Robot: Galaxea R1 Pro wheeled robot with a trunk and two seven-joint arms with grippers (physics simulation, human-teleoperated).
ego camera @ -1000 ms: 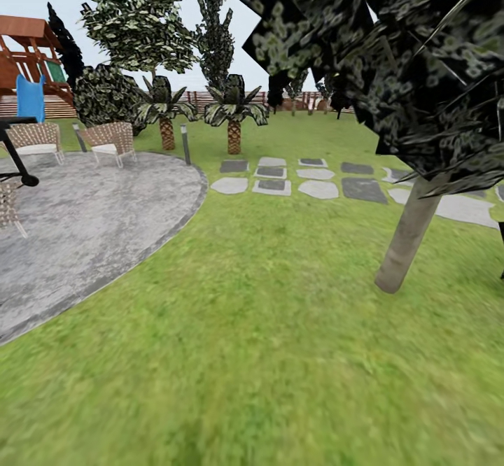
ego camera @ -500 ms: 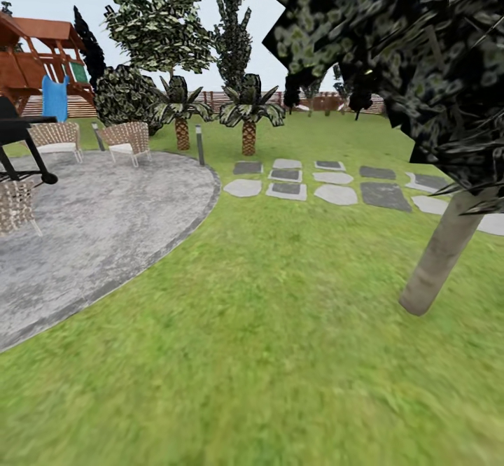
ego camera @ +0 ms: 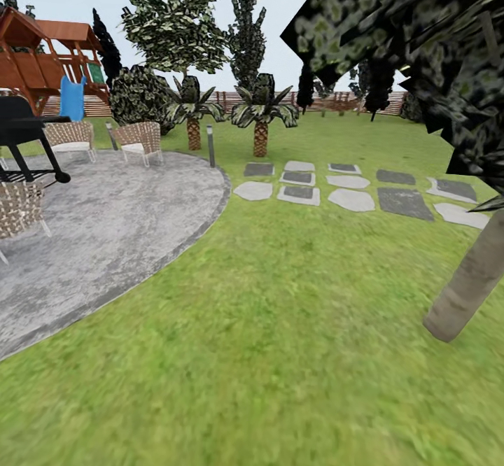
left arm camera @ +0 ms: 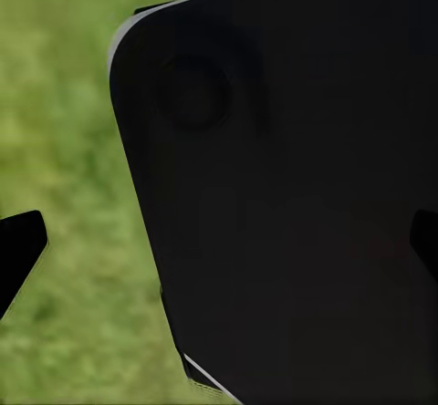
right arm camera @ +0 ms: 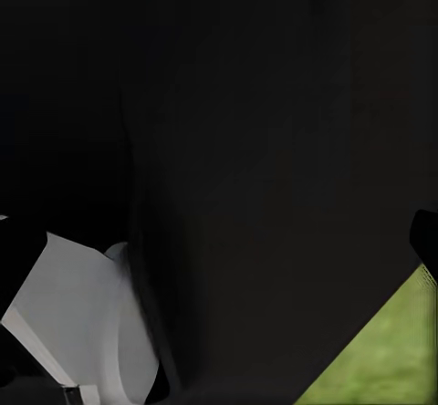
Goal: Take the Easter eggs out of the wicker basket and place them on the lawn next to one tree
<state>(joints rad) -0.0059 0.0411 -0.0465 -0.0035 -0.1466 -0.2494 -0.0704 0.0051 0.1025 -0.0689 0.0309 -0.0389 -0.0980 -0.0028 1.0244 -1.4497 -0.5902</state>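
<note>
The Easter eggs and the wicker basket are out of view. Mottled green lawn (ego camera: 266, 326) spreads across the garden in front of me. A tree (ego camera: 472, 280) with a pale grey trunk leans at the right edge, its dark speckled leaves hanging overhead. In the left wrist view my left gripper (left arm camera: 219, 245) is open, its dark fingertips (left arm camera: 18, 250) far apart over grass and a black panel of my own body. In the right wrist view the right gripper (right arm camera: 219, 241) is open too, facing my dark body with a sliver of grass beside it.
A grey round patio (ego camera: 105, 221) lies at the left with wicker chairs (ego camera: 140, 140) and a black grill (ego camera: 24, 133). Stepping stones (ego camera: 350, 189) cross the grass ahead. Small palms (ego camera: 261, 113), a lamp post (ego camera: 211, 145), a playset (ego camera: 42, 67) and the wooden fence (ego camera: 336, 101) stand farther back.
The whole head view has shifted right, so the camera has turned left. The grill has come into view at the left and the near tree trunk has slid toward the right edge.
</note>
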